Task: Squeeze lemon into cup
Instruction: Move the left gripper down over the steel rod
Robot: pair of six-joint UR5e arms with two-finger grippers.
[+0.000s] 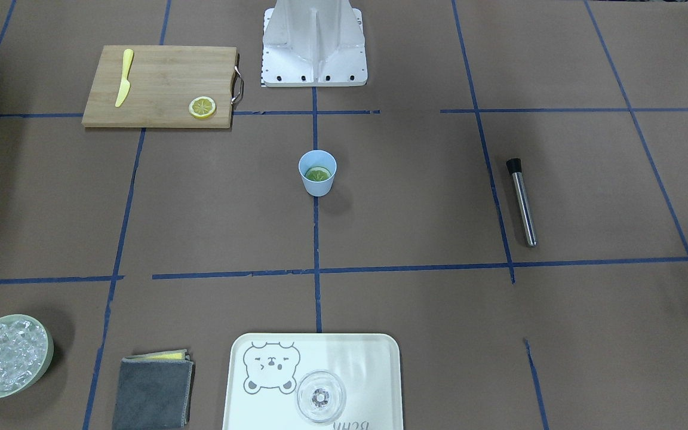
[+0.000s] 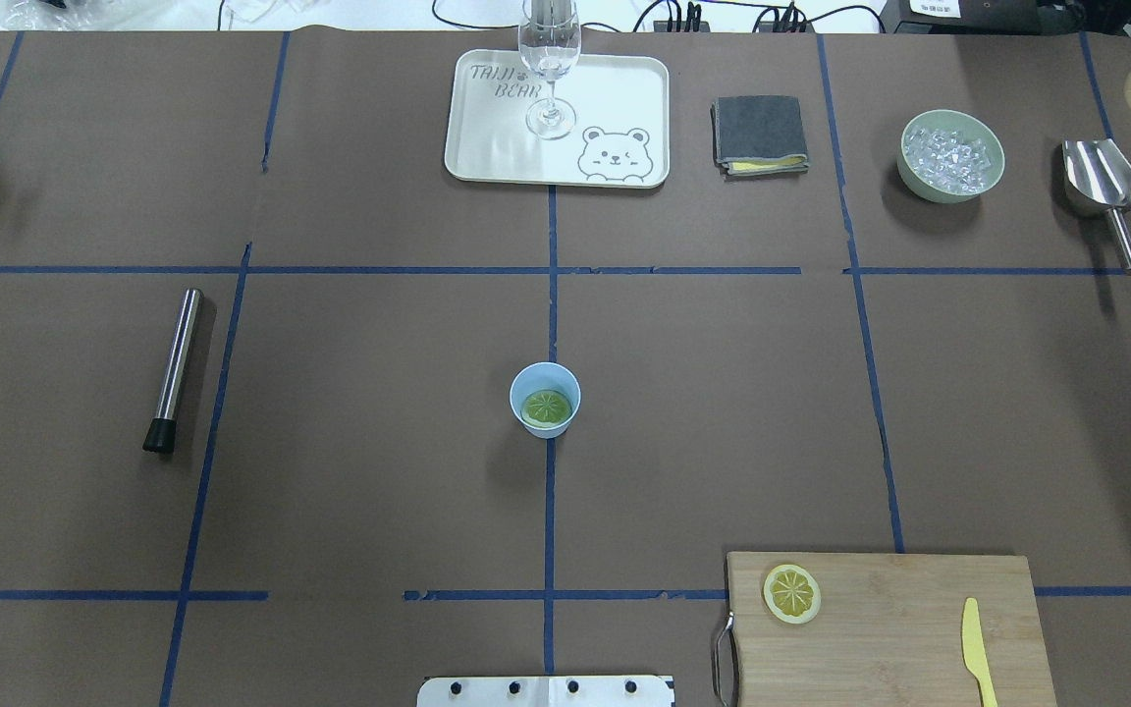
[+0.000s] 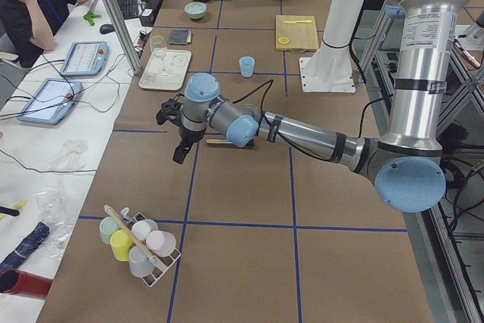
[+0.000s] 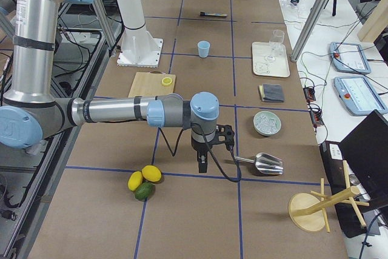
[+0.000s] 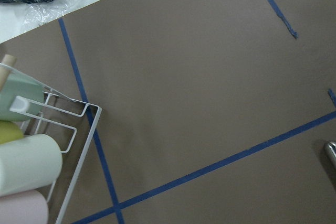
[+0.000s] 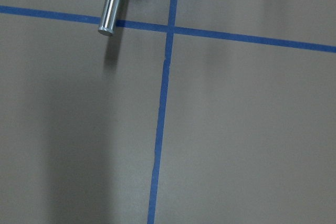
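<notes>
The light-blue cup [image 2: 531, 378] stands upright at the table's centre, on a blue tape line; it also shows in the front view [image 1: 318, 186]. A greenish lemon slice [image 2: 546, 406] lies flat inside it [image 1: 318, 174]. A second, yellow lemon slice [image 2: 791, 593] lies on the wooden cutting board [image 2: 899, 628]. My left gripper [image 3: 180, 156] hangs above the table far to the cup's left, near the muddler; it is open. My right gripper [image 4: 201, 168] hangs far to the cup's right, near the scoop; it is open. Neither holds anything I can see.
A yellow plastic knife [image 2: 978, 648] lies on the board. A steel muddler [image 2: 175, 368] lies left. At the far side are a tray [image 2: 497, 147] with a clear glass [image 2: 550, 59], a folded cloth [image 2: 760, 135], an ice bowl [image 2: 951, 157] and a scoop [image 2: 1104, 187]. A cup rack [image 3: 140, 243] stands at the left end.
</notes>
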